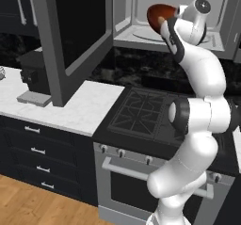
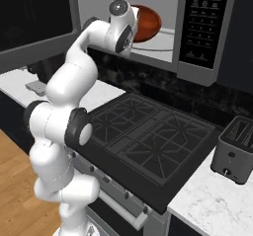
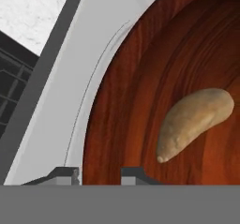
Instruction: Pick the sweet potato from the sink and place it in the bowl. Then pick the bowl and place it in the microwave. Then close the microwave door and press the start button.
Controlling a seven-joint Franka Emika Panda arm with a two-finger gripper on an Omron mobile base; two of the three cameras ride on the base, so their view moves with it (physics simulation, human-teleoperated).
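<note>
A: Which step? Sweet potato is already lying inside the bowl, so step one looks done.

B: Agreed. This is the bowl-into-microwave step. The bowl is up in the air at the mouth of the microwave, above the turntable, tilted, not set down.

A: Gripper state?

B: Clamped on the bowl rim. In the hand view one fingertip sits outside the rim and the other inside, wood between them. Nothing else supports the bowl in the base views, so I'd call it held.

A: Microwave door?

B: Swung wide open to the left, over the counter. Stove is directly below the arm.

A: Next move?

B: My judgement: push further into the cavity, level the bowl, lower it onto the turntable, then let go. The tilt is the worry, since the potato is loose and could roll out. The opening also looks tight for the wrist.

A: After that?

B: Back out, swing the door shut, press start on the control panel. Can't read which button from here.

A: Other stuff?

B: Toaster on the right, coffee machine behind the door. Neither is in the way.
</note>
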